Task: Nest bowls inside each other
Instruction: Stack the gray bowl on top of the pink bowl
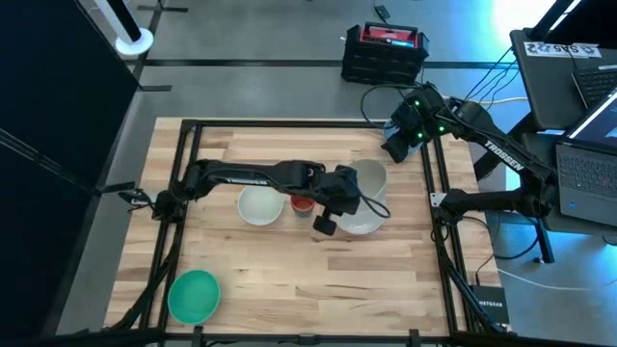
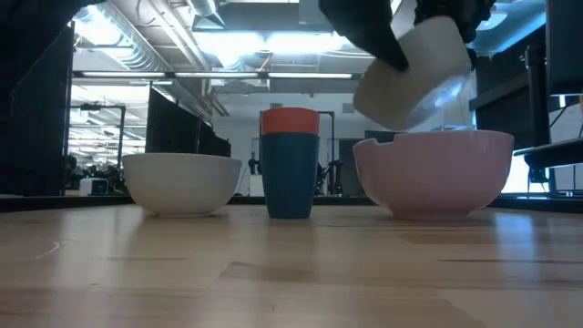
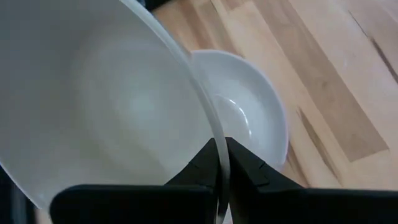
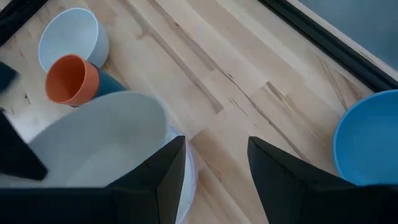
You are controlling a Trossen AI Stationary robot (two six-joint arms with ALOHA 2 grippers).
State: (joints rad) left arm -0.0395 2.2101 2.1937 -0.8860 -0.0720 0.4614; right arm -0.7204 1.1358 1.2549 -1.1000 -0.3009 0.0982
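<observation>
My left gripper [image 1: 355,193] is shut on a grey-white bowl [image 1: 372,175] and holds it tilted just above the large pale pink bowl [image 2: 434,173] at the table's middle right. To their left a red cup sits inside a dark blue cup [image 2: 290,164]. Farther left is a smaller white bowl [image 1: 260,205]. A green bowl [image 1: 195,294] rests near the front left corner. My right gripper [image 4: 211,168] hangs open over the far right corner with nothing between its fingers. A light blue bowl [image 4: 368,143] lies near it. My left gripper pinches the grey-white bowl's rim [image 3: 216,163], one finger inside the bowl and one outside. The fingers slant down from the table's left. The bowl hangs clear and tilted over the large pale pink bowl [image 3: 249,112].
Black rails frame the wooden table [image 1: 318,280]; its near half is bare wood apart from the green bowl. A black crate [image 1: 384,53] stands beyond the far edge, and laptops [image 1: 578,67] sit to the right.
</observation>
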